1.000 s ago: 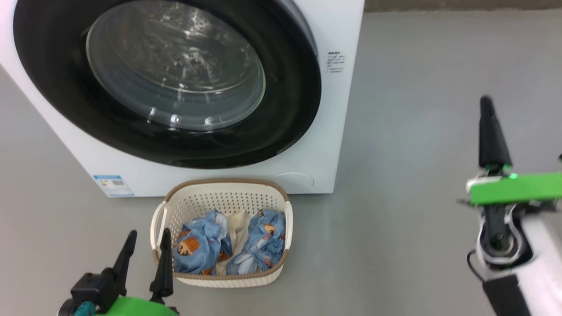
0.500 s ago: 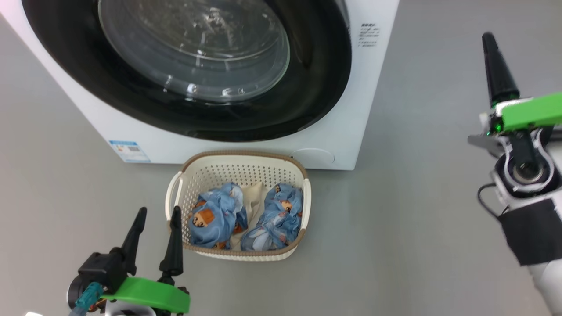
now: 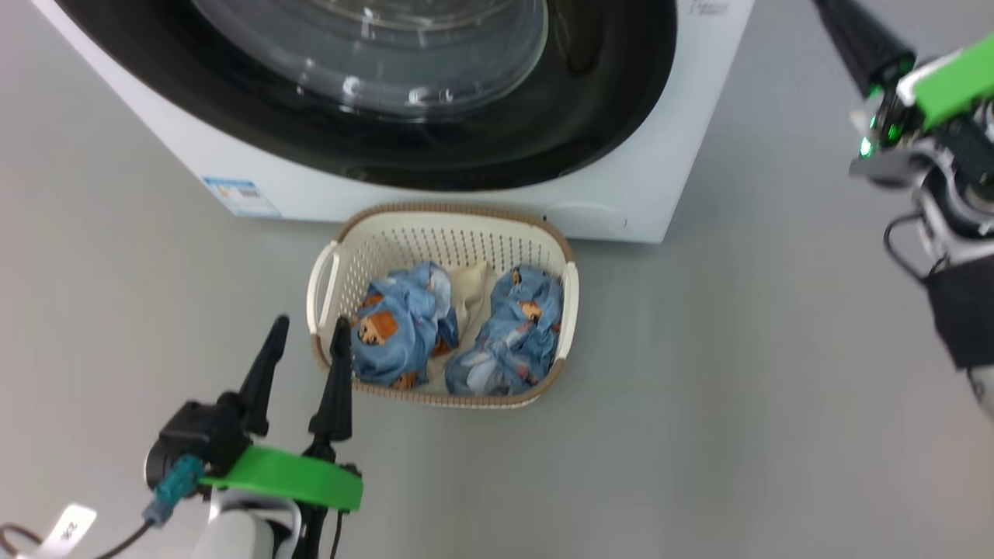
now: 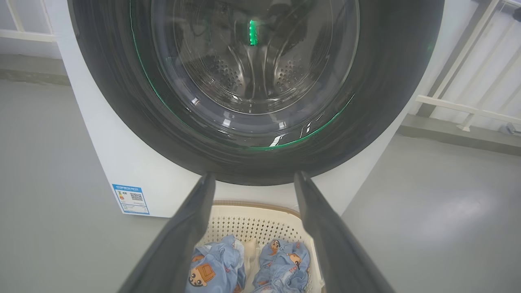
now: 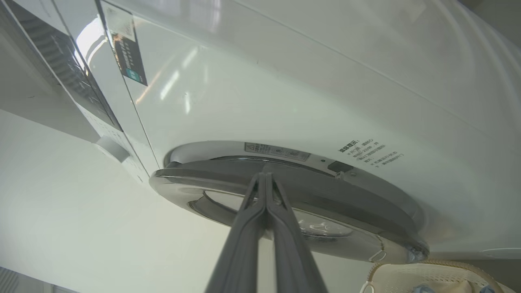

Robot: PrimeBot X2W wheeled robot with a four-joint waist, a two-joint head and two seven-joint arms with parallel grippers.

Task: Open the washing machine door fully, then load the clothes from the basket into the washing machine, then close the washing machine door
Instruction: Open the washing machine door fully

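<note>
The washing machine (image 3: 652,171) stands at the top of the head view, and its glossy black washing machine door (image 3: 497,147) stands ajar. On the floor just before it sits the cream basket (image 3: 454,211), holding blue bear-print clothes (image 3: 396,330) and a cream piece (image 3: 470,283). My left gripper (image 3: 311,322) is open, low beside the basket's left side, with nothing between its fingers. From its wrist, the left gripper (image 4: 254,175) frames the door (image 4: 378,101) and the basket (image 4: 260,228). My right gripper (image 3: 858,39) is raised right of the machine. Its wrist view shows the right gripper (image 5: 264,176) shut and empty, pointing at the door's edge (image 5: 325,191).
Grey floor spreads left and right of the machine and basket. A blue label (image 3: 241,196) marks the machine's lower left front. A white railing (image 4: 468,106) stands behind the machine to its right. The control panel (image 5: 61,69) and a dial (image 5: 112,148) show in the right wrist view.
The head camera has tilted, shifting the whole picture. My right gripper has come nearer the machine's right side. The left gripper keeps its place by the basket.
</note>
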